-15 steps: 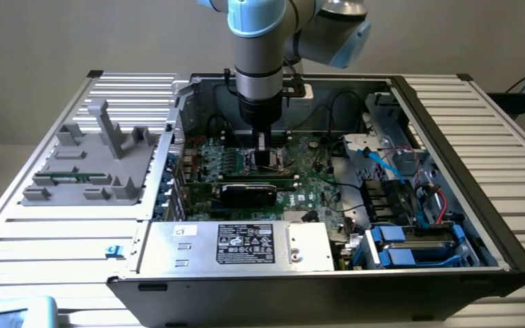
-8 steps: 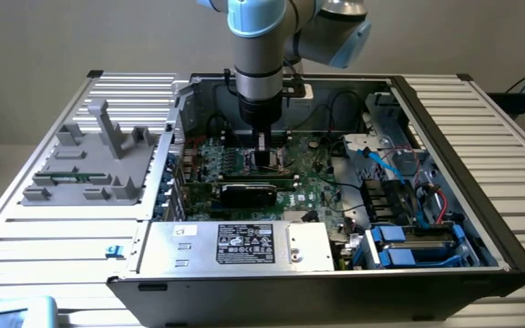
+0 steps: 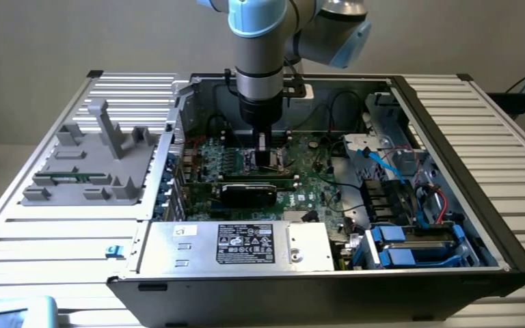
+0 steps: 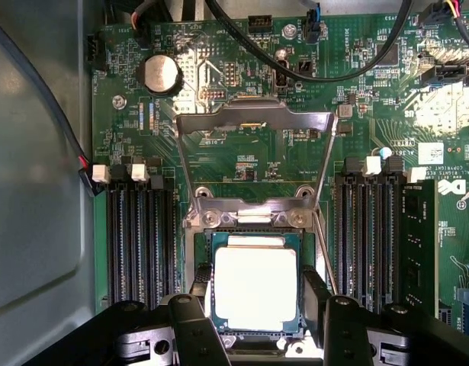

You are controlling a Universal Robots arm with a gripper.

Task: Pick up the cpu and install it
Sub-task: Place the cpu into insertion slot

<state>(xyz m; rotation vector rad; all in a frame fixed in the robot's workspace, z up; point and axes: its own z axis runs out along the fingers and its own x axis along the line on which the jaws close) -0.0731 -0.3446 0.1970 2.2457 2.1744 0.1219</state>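
Note:
The cpu (image 4: 255, 286), a flat square chip with a silvery top and a thin green rim, sits between my two dark fingers (image 4: 194, 328) in the wrist view. Both fingers press against its opposite edges, so my gripper (image 4: 257, 309) is shut on it. The chip is right over the open socket (image 4: 253, 221), whose metal load plate (image 4: 253, 122) is folded back. I cannot tell whether the chip rests in the socket or hangs just above it. In the exterior view my gripper (image 3: 264, 154) reaches straight down into the open computer case (image 3: 426, 123) onto the motherboard (image 3: 313, 171).
Memory slots (image 4: 139, 236) flank the socket on both sides, and black cables (image 4: 310, 69) cross the board beyond the load plate. A power supply box (image 3: 235, 244) lies at the case's near side, drive bays (image 3: 409, 239) at the exterior view's right, and a grey holder (image 3: 89, 167) outside at its left.

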